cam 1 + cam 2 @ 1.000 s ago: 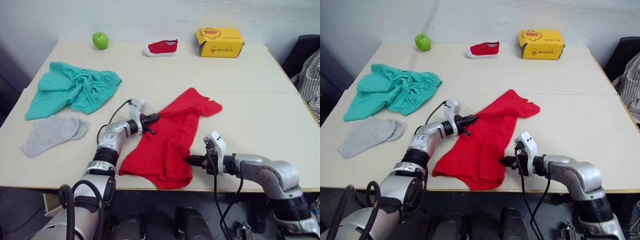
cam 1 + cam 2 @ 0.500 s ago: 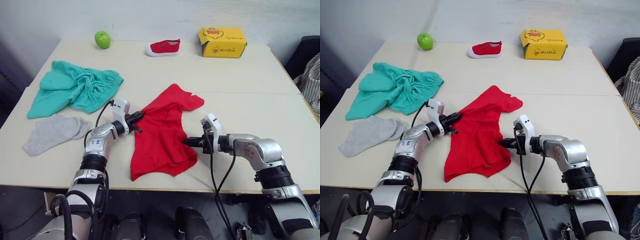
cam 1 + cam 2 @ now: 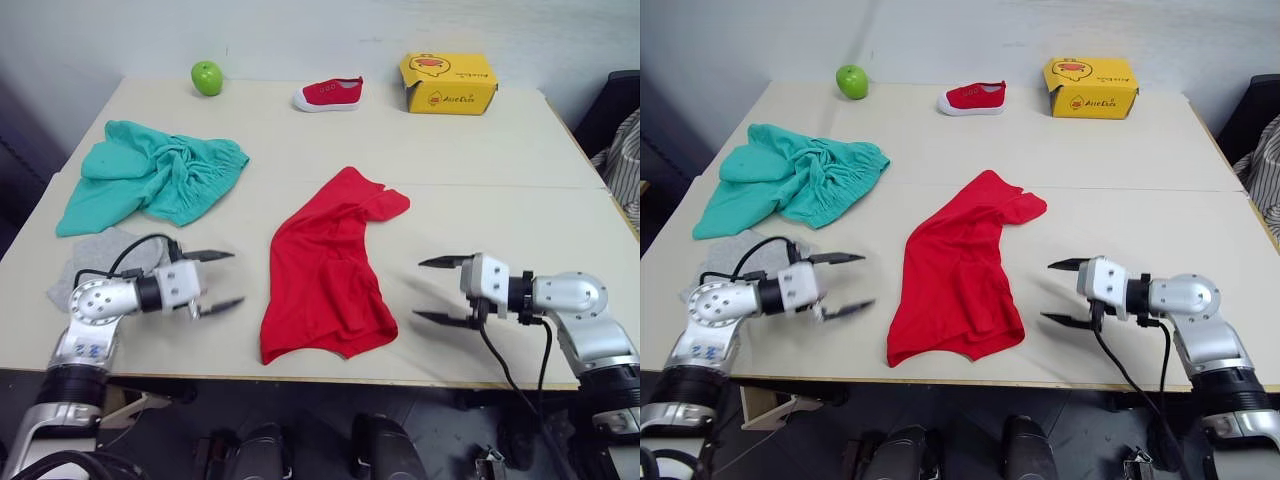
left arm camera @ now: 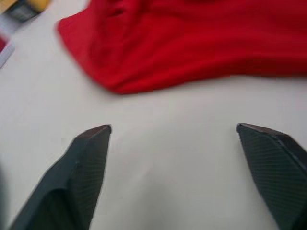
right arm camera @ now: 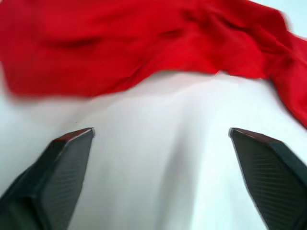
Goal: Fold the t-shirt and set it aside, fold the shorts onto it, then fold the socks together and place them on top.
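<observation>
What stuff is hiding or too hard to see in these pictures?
- Light grey socks: partly hidden behind the left arm in the head views, so whether both lie together is unclear.
- Bright red cloth t-shirt: its chest print and collar band are folded out of sight.
- Yellow cardboard box: print too small to read.
- Striped cloth: cut off by the right edge.

Table [image 3: 520,170]: tee [image 3: 325,270], shorts [image 3: 150,180], socks [image 3: 80,262], apple [image 3: 207,77], shoe [image 3: 328,94], box [image 3: 448,83].

Dark lettering stands on the front of the yellow box [image 3: 449,83], far beyond both pincers; it is too small to read.
</observation>
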`<state>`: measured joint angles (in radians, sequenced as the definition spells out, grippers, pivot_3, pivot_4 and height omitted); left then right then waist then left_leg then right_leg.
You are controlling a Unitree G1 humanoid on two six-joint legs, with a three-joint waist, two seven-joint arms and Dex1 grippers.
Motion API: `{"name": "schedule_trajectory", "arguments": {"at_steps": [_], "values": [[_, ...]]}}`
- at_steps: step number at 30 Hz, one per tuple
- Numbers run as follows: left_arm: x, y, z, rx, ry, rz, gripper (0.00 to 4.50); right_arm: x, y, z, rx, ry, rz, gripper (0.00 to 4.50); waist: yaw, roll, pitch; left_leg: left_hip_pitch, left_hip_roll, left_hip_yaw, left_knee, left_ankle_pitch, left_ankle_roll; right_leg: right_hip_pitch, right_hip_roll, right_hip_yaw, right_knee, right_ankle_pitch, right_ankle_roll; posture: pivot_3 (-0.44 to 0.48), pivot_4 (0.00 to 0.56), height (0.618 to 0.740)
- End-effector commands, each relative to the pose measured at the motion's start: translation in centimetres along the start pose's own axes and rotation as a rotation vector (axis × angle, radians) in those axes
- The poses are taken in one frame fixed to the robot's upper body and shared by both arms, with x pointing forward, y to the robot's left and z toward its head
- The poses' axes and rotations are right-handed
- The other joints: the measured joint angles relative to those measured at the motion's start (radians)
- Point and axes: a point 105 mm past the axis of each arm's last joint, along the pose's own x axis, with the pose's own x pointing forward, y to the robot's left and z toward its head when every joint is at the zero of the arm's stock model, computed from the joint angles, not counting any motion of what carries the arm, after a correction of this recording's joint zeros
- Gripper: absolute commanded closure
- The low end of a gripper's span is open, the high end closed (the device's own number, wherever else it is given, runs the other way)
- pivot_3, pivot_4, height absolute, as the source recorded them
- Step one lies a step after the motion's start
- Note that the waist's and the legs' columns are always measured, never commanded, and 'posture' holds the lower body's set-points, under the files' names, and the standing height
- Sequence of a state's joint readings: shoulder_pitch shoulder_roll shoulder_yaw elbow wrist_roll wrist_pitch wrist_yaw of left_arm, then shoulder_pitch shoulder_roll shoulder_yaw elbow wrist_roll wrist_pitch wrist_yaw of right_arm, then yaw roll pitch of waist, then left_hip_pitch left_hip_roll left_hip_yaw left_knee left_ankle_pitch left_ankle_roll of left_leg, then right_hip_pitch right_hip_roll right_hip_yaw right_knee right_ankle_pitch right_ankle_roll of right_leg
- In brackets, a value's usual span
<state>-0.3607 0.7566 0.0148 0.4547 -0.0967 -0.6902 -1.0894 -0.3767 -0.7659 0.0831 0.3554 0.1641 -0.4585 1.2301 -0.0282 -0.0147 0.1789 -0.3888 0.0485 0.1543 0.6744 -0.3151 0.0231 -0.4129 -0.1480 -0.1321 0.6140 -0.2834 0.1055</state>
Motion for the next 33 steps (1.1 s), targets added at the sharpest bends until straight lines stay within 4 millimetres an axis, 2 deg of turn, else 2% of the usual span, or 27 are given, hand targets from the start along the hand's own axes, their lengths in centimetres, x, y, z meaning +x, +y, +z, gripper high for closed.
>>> {"name": "schedule_trajectory", "arguments": {"at_steps": [1,5,10,14,19,25,26,28,33], "values": [[0.4,-2.7,1.2,0.198,-0.054,-0.164,0.03,0.9,0.6,0.1,-0.207,-0.031,0.053,0.0,-0.002,0.001,0.0,0.0,0.0,0.0,0.0,0.0,0.0,0.0,0.0,0.0,0.001,0.0,0.0,0.0,0.15,0.74],[1.7,-2.9,2.0,0.264,-0.109,-0.166,0.03,3.1,1.3,0.7,-0.357,-0.095,0.123,0.0,-0.009,0.001,0.0,0.004,0.001,0.001,0.0,0.0,0.0,0.003,0.0,0.001,0.002,0.0,0.0,0.0,0.15,0.74],[3.1,-3.0,2.0,0.323,-0.128,-0.175,0.03,4.7,1.6,0.9,-0.43,-0.132,0.16,0.0,-0.013,0.001,0.0,0.007,0.001,0.002,0.001,0.001,0.001,0.004,0.0,0.002,0.008,0.0,0.0,0.0,0.15,0.74],[4.7,-2.5,2.0,0.385,-0.145,-0.171,0.03,6.3,1.7,1.5,-0.481,-0.172,0.192,0.0,-0.017,0.002,-0.001,0.02,0.001,0.002,-0.001,0.0,0.001,0.018,0.0,0.003,0.003,0.0,-0.001,0.0,0.15,0.74],[6.1,-2.2,1.8,0.431,-0.145,-0.175,0.03,7.4,2.4,2.0,-0.52,-0.208,0.222,0.0,-0.015,0.005,-0.004,0.021,0.001,0.001,-0.002,0.0,0.001,0.019,-0.001,0.002,0.005,0.0,-0.001,0.0,0.15,0.74],[6.8,-2.4,1.3,0.469,-0.14,-0.219,0.03,8.4,2.8,2.2,-0.531,-0.218,0.251,0.0,-0.012,0.007,-0.007,0.022,0.001,0.001,-0.002,0.0,0.001,0.019,-0.001,0.002,0.006,0.0,-0.001,0.0,0.15,0.74],[6.9,-2.5,1.4,0.476,-0.143,-0.23,0.21,8.5,2.8,2.3,-0.533,-0.219,0.254,0.0,-0.012,0.008,-0.007,0.022,0.001,0.001,-0.002,0.0,0.001,0.019,-0.001,0.002,0.006,0.0,-0.001,0.0,0.15,0.74],[7.3,-2.5,1.4,0.482,-0.148,-0.237,0.64,8.7,2.9,2.4,-0.538,-0.224,0.257,0.39,-0.011,0.008,-0.008,0.023,0.001,0.001,-0.003,0.0,0.001,0.019,-0.001,0.002,0.006,0.0,-0.001,0.0,0.15,0.74],[8.1,-2.5,1.6,0.493,-0.162,-0.26,2.42,8.9,3.0,2.7,-0.536,-0.234,0.269,2.16,-0.005,0.008,-0.008,0.022,0.001,0.001,-0.002,0.0,0.001,0.019,-0.001,0.002,0.006,0.0,-0.001,0.0,0.15,0.74]]}}
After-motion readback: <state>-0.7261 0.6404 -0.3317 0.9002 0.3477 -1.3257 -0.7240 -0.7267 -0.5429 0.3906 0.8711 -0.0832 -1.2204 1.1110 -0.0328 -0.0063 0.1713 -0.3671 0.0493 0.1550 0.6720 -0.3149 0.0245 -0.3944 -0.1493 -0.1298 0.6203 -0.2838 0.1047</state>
